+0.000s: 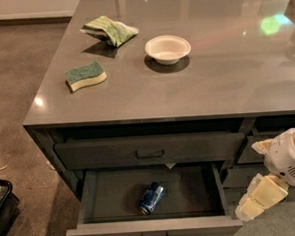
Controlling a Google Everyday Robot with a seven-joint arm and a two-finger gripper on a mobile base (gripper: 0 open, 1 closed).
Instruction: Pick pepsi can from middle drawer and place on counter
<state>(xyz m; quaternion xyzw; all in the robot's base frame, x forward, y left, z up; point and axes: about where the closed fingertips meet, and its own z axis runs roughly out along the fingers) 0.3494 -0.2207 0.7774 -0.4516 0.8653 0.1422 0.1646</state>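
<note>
The pepsi can (152, 198) lies on its side on the floor of the middle drawer (104, 232), which is pulled open below the counter (220, 75). The can is blue with silver ends and sits near the drawer's centre, its top pointing to the back right. My gripper (257, 199) is cream-coloured and hangs at the lower right, just outside the drawer's right front corner. It is level with the drawer and well to the right of the can. It holds nothing that I can see.
On the counter are a green-and-yellow sponge (86, 76), a green bag (109, 31) and a white bowl (167, 48). The top drawer (149, 151) is closed. Narrower drawers (247, 154) stand behind my arm. A black bin (1, 204) sits on the floor at left.
</note>
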